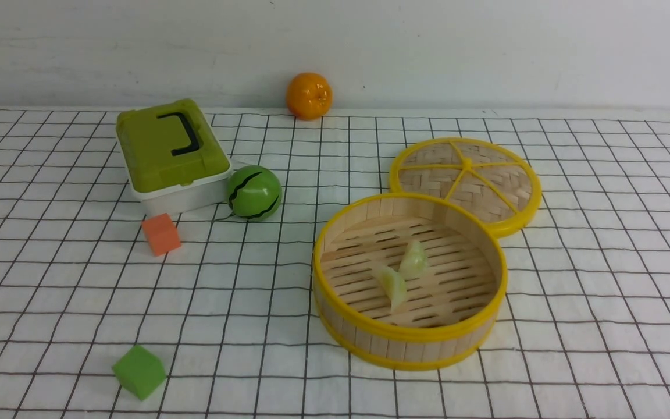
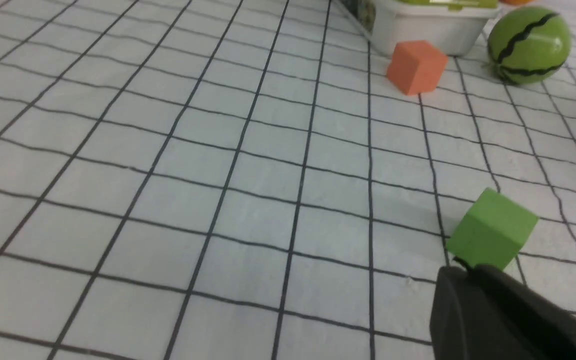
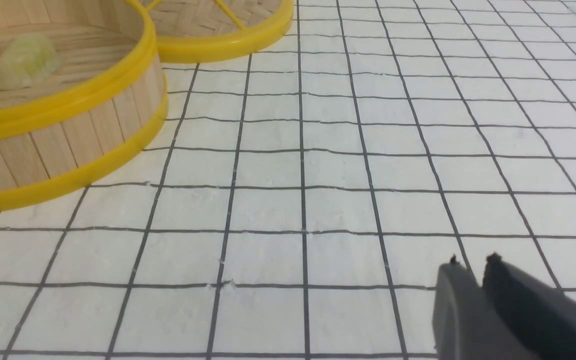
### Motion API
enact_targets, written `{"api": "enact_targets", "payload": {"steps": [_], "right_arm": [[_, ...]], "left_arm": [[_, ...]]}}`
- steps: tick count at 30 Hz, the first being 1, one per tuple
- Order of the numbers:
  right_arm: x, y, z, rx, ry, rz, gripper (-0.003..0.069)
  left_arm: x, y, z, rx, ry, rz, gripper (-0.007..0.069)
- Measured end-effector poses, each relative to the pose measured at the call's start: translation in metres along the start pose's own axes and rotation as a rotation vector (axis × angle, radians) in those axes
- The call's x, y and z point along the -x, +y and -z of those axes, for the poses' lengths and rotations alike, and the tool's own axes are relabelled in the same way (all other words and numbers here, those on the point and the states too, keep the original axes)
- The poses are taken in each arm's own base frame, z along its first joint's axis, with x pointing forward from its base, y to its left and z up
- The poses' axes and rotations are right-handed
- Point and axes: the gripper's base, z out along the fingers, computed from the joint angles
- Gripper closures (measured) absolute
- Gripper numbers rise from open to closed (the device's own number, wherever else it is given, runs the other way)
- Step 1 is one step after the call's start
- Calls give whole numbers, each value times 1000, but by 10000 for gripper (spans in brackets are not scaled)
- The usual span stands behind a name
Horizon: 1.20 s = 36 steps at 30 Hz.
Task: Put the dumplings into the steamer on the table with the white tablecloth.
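A: White cloth [image 1: 602, 262] with black lines covers the whole surface [image 1: 50, 279]. The biggest thing on it is the round bamboo steamer [image 1: 409, 340]. Its flat lid [image 1: 466, 180] lies just behind it, touching its rim.

B: Where are the dumplings?

A: Both dumplings [image 1: 402, 272] sit inside the steamer, on the slat floor, side by side near the middle. So the job looks done to me.

B: Could anything go wrong now?

A: I think so. If an arm swings low, it could knock the steamer and tip the dumplings out. The left tool [image 2: 460, 267] is raised and well short of the green cube [image 2: 490, 230], but could still push it away. The green box [image 1: 169, 154], the melon ball [image 1: 253, 192], the orange [image 1: 309, 95] and the orange cube [image 1: 161, 234] are well apart from the steamer.

B: What are the tools doing?

A: The right tool [image 3: 470, 262] is closed up tight, with only a thin slit between its tips. It holds nothing and hangs over bare cloth. The left tool looks closed too and holds nothing. It does not touch the cube.
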Motion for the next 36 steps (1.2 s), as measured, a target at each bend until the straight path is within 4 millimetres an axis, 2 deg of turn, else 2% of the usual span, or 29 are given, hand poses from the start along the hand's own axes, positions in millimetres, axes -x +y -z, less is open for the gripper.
{"api": "enact_targets", "payload": {"steps": [36], "right_arm": [[0,0,0,0,0,-1,550]], "left_arm": [[0,0,0,10,-3,2,637]]}}
